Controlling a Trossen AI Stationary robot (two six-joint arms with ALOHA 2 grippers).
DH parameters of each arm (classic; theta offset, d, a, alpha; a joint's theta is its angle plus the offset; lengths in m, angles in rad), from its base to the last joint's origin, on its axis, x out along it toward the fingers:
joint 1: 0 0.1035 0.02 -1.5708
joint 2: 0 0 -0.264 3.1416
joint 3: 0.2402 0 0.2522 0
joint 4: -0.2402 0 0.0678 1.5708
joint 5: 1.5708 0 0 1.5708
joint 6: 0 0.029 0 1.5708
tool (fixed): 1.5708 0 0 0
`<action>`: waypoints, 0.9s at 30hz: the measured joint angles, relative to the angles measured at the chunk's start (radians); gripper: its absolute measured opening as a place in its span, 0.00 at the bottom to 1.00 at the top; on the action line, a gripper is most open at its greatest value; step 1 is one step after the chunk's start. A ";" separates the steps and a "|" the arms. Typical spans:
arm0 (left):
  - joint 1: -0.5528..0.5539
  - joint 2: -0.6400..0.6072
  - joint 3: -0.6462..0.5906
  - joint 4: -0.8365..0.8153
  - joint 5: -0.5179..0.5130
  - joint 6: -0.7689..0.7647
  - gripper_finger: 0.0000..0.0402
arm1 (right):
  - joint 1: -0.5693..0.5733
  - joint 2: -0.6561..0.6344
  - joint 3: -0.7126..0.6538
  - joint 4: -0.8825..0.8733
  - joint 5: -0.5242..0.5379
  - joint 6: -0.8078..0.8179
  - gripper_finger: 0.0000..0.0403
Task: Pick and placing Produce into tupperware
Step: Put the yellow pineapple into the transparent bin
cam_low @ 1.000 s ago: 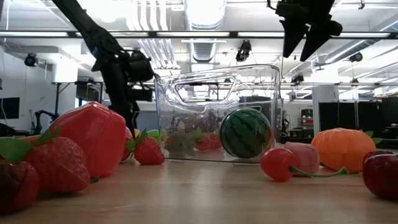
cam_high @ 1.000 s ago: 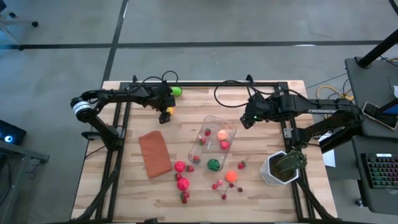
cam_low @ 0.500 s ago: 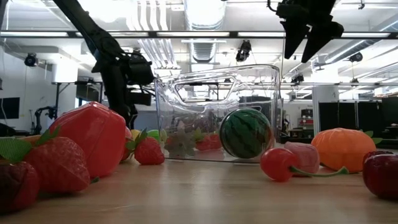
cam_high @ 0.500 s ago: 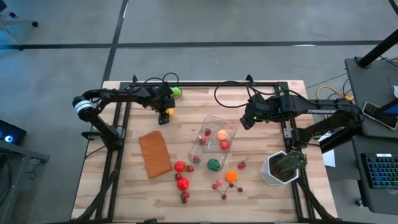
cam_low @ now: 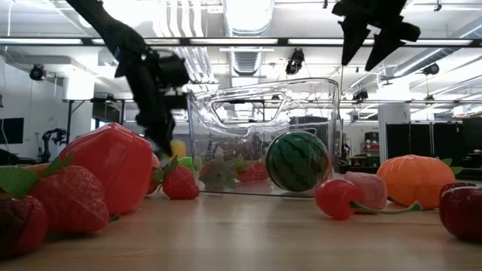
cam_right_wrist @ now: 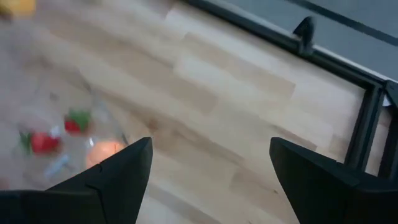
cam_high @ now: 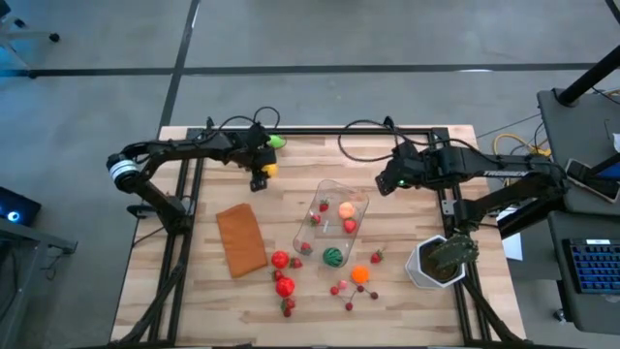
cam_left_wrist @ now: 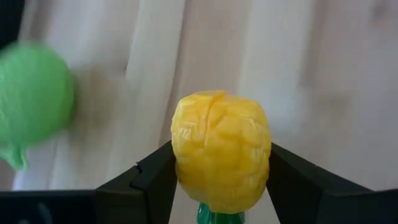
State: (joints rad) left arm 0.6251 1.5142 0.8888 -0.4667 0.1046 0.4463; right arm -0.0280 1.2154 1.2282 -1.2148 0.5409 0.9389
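Observation:
My left gripper [cam_high: 263, 174] is at the table's far left, shut on a yellow, bumpy piece of produce [cam_left_wrist: 221, 155], also seen in the high view [cam_high: 268, 170] and the low view [cam_low: 178, 148]. A green fruit [cam_high: 276, 142] lies just beyond it on the table. The clear tupperware [cam_high: 344, 184] stands mid-table with a few red and orange pieces inside. More produce lies near it: a watermelon-striped ball [cam_high: 333, 257], red pieces [cam_high: 282, 273] and an orange one [cam_high: 360, 274]. My right gripper [cam_high: 387, 182] hangs open, high above the table, right of the tupperware's far end. My left gripper pinches the yellow fruit by its two opposite sides [cam_left_wrist: 181, 163] between its two fingers [cam_left_wrist: 152, 183]. The fruit's green stem end [cam_left_wrist: 214, 215] points back toward the palm. The fingers slant down from the table's left. The fruit sits a little above the table.
A flat brown-orange rectangle [cam_high: 241, 238] lies left of the tupperware. A green plant in a white pot [cam_high: 441, 260] stands at the near right. Black frame rails [cam_high: 320, 130] run along the far edge and both sides. Bare wood shows between the two grippers.
My left gripper has risen a little and shifted toward the tupperware with the yellow fruit, which has come up off the table. The green fruit has stayed where it was.

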 joint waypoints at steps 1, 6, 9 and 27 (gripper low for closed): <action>-0.008 -0.014 0.012 0.003 0.020 0.000 0.48 | 0.000 -0.011 0.000 0.000 0.020 0.029 0.79; -0.075 -0.093 0.094 0.005 0.132 -0.040 0.48 | 0.000 -0.078 0.000 0.000 0.082 0.123 0.79; -0.150 -0.127 0.155 0.005 0.199 -0.123 0.48 | 0.007 -0.127 0.000 -0.003 0.089 0.102 0.79; -0.667 0.192 0.462 0.024 -0.225 -0.632 0.48 | 0.184 -0.383 -0.003 -0.085 -0.017 -0.042 0.79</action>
State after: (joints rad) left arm -0.0420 1.7066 1.3504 -0.4431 -0.1202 -0.1860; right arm 0.1562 0.8328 1.2255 -1.2995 0.5243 0.8970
